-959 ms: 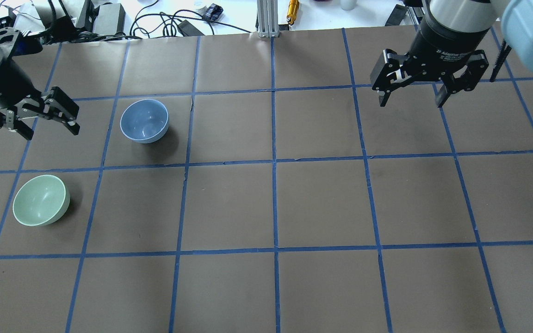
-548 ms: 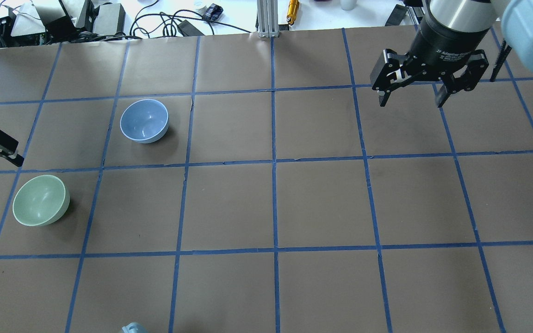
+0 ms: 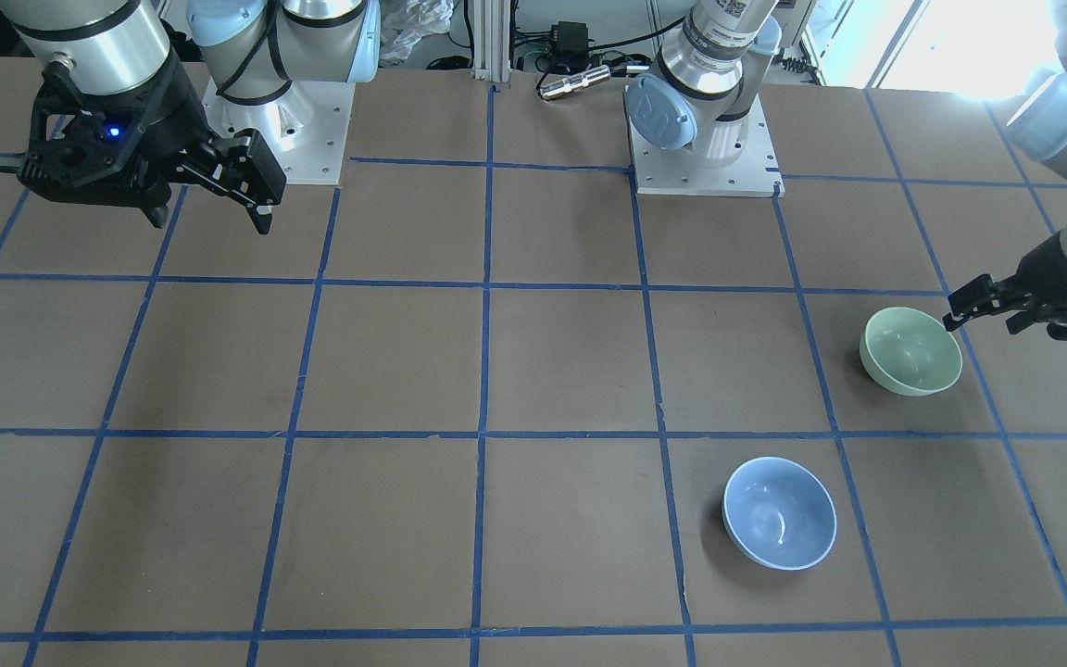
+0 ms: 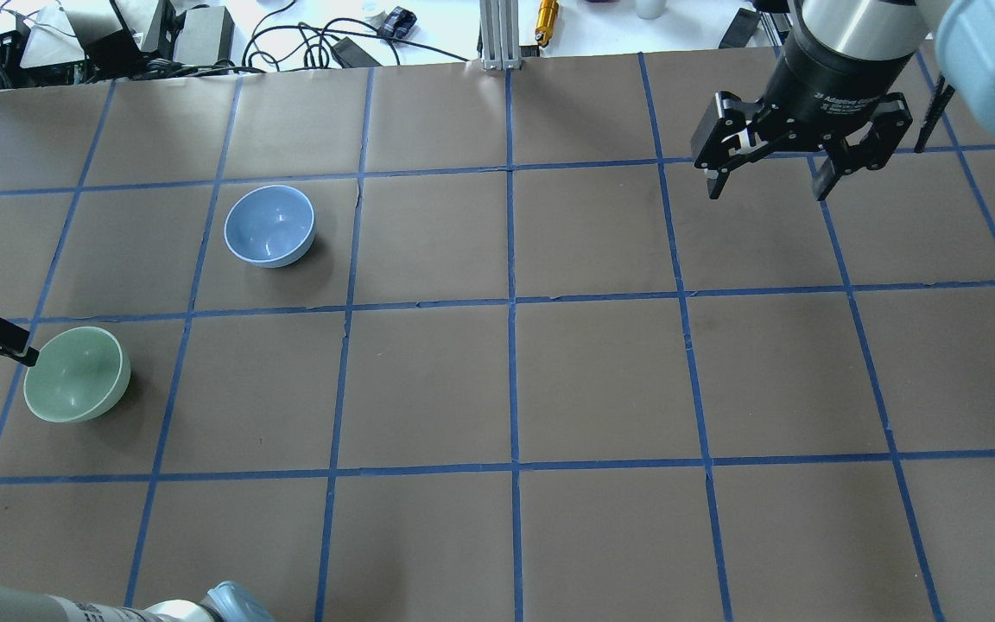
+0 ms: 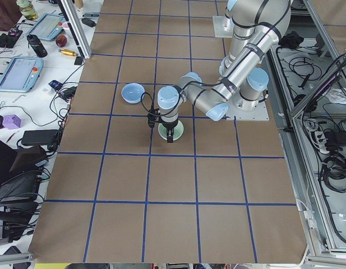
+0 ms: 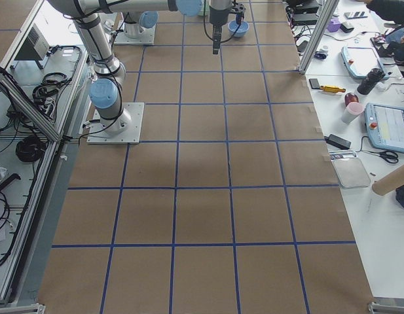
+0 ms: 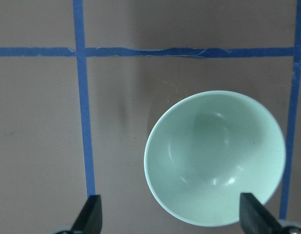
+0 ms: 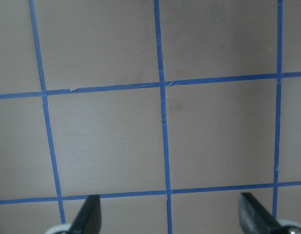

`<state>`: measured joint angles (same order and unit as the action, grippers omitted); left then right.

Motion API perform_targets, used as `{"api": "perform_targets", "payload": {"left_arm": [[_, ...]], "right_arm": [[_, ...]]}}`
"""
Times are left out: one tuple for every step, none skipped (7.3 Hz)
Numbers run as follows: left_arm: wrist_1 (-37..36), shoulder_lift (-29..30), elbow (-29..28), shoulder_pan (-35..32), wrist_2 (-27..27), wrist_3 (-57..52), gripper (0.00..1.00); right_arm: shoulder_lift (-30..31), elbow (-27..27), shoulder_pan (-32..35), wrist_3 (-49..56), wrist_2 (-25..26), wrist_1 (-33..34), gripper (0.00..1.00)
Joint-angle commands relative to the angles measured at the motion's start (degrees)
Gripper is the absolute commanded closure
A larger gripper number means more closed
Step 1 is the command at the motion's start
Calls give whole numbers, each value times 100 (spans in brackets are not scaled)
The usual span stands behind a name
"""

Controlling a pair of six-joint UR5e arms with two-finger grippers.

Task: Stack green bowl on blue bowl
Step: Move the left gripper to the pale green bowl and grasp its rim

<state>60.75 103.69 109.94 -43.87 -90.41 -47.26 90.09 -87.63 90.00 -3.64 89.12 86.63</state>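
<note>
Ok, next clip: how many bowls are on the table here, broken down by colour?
green bowl: 1
blue bowl: 1
Total: 2 bowls, standing apart in neighbouring grid squares, neither inside the other.

overhead: behind, downward | front: opposite, steep | left wrist: close above green bowl (image 7: 213,158), probably straight-down

One green bowl (image 4: 76,374), one blue bowl (image 4: 269,226)
</note>
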Motion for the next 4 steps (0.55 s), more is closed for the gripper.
{"api": "perform_targets", "payload": {"left_arm": [[-239, 327, 63, 18, -3, -239, 10], [-274, 406, 80, 18, -3, -379, 19], [-301, 459, 72, 18, -3, -555, 28], [-388, 503, 81, 18, -3, -565, 49]], "right_arm": [[0, 0, 0, -5, 0, -6, 0], [0, 0, 0, -5, 0, 2, 0], [0, 0, 0, -5, 0, -6, 0], [0, 0, 0, -5, 0, -6, 0]]}}
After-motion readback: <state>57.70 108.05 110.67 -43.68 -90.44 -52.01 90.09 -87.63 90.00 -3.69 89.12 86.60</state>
